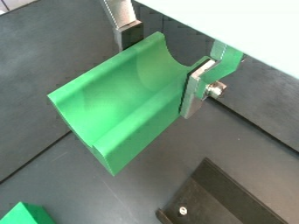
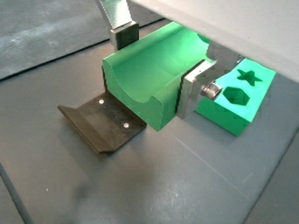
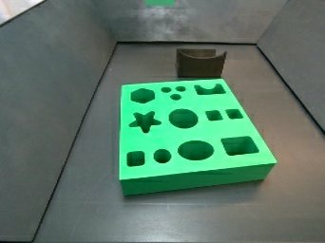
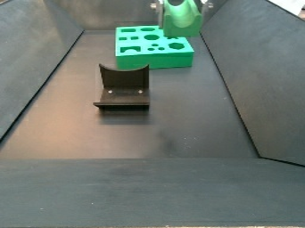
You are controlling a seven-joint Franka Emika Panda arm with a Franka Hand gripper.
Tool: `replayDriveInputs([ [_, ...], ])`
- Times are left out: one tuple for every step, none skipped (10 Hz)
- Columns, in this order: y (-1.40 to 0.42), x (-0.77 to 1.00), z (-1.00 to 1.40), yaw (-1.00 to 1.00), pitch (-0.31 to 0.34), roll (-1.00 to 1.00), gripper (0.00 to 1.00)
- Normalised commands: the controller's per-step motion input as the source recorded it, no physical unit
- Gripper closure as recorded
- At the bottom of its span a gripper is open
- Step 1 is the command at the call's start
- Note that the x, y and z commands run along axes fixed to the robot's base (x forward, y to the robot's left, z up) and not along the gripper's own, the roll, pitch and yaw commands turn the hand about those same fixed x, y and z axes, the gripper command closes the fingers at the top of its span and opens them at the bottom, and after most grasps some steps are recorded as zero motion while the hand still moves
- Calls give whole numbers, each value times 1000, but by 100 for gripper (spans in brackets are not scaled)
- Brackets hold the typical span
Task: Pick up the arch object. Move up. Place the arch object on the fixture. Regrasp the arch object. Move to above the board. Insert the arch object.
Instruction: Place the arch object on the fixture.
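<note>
Right up close I see the arch object — the gripper has its jaws closed on both sides of it, holding it up off the floor. Below sit the fixture and the board, well apart in a side view.

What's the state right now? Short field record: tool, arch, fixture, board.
tool: raised above the floor, shut on the arch object, one finger plate on each side
arch object: light green, held off the floor, curved cut-out facing up in both wrist views
fixture: dark, on the floor, nothing on it
board: green, flat on the floor, no piece in any hole seen in a side view
held piece position: high near the board's end in a side view
</note>
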Motion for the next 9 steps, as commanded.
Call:
replayDriveInputs([
  [20, 1000, 87, 22, 165, -149, 100],
  [19, 1000, 68, 2, 145, -125, 100],
  [17, 1000, 55, -4, 138, -117, 100],
  [16, 1000, 46, -5, 133, -114, 100],
  [16, 1000, 39, -8, 137, -111, 100],
  [13, 1000, 27, -7, 133, -110, 100],
  [11, 962, 16, -4, 133, -111, 100],
  [9, 886, 15, -3, 137, -113, 100],
  [9, 813, 13, -1, 141, -115, 100],
])
